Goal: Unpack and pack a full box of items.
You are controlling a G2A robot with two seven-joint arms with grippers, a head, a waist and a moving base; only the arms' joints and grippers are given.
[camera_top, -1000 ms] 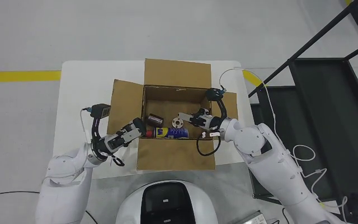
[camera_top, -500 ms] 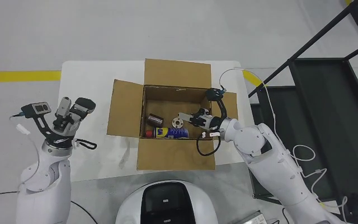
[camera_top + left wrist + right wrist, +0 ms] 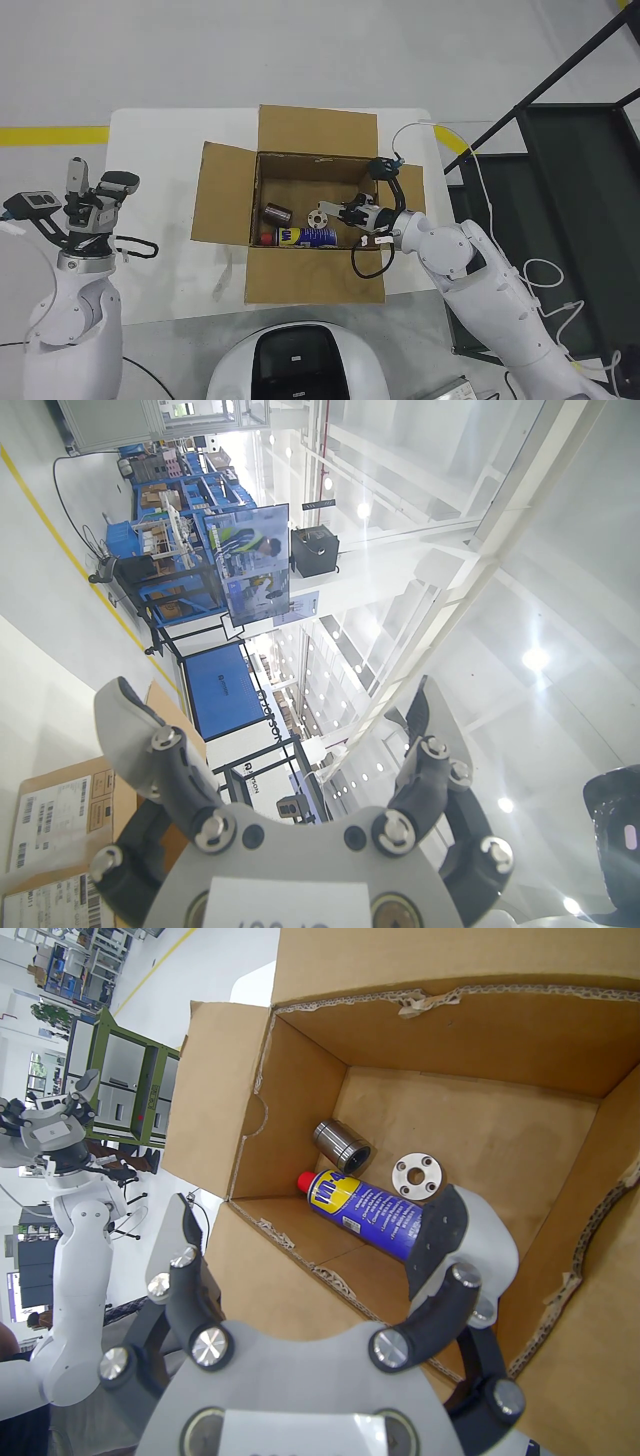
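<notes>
Hovering open over the box (image 3: 450, 1028), the right gripper (image 3: 315, 1205) may clip the flange (image 3: 417, 1176) or roll the can (image 3: 365, 1213) lying along the near wall, while the left gripper (image 3: 270, 700), open too, hangs off left.

Even, diffuse overhead light fills the top view. The white table (image 3: 160, 150) is bright, and the box (image 3: 225, 190) casts only a faint, soft shadow beside itself. Its walls shade its floor. High above the box, ceiling lamps (image 3: 535, 657) flare into white glare and streaks. Inside the box, the spray can (image 3: 370, 1213) and metal cylinder (image 3: 342, 1148) carry small highlights. Straight lines bow at the edges of both wrist views.
</notes>
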